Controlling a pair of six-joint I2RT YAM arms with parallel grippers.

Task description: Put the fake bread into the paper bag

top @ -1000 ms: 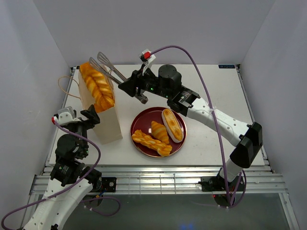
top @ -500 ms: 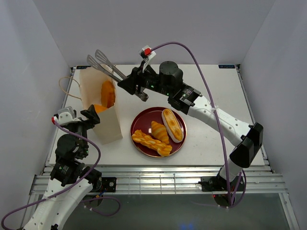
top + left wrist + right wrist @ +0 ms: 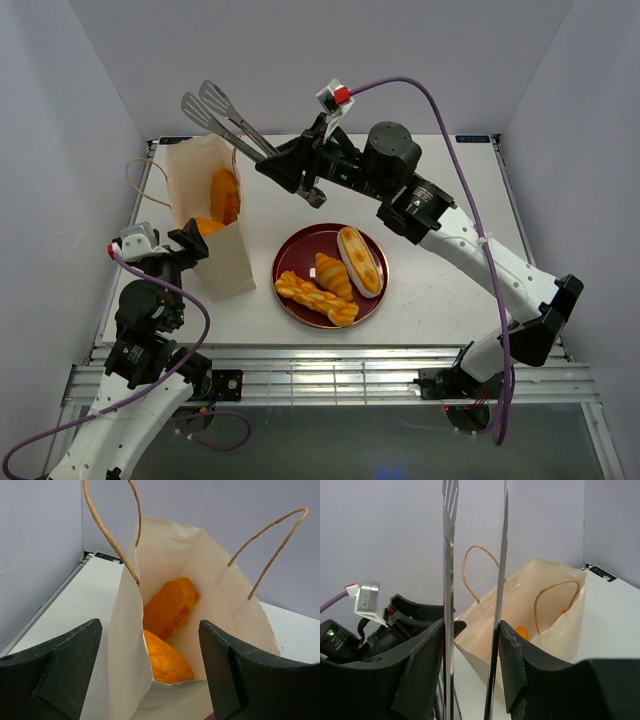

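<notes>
Right end effector [image 3: 471,666] clamps tongs [image 3: 449,580]; left wrist reveals bagged bread [image 3: 169,606].

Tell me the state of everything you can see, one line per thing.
Paper bag: upright, mouth open.
Bread in bag: lying inside, below the rim.
Plate: flat on the table, loaded.
Breads on plate: three, side by side.
Tongs: raised, empty, blades apart.
Right pincer: shut on tongs.
Left pincer: open, at the bag's near side.

No legible text anywhere. Small blue sticker [image 3: 473,138] on far right edge of desk [image 3: 440,290]: print too tiny to read. Dark sticker [image 3: 107,556] at far left desk corner, seen from both wrist views: marks blurred, unreadable.
</notes>
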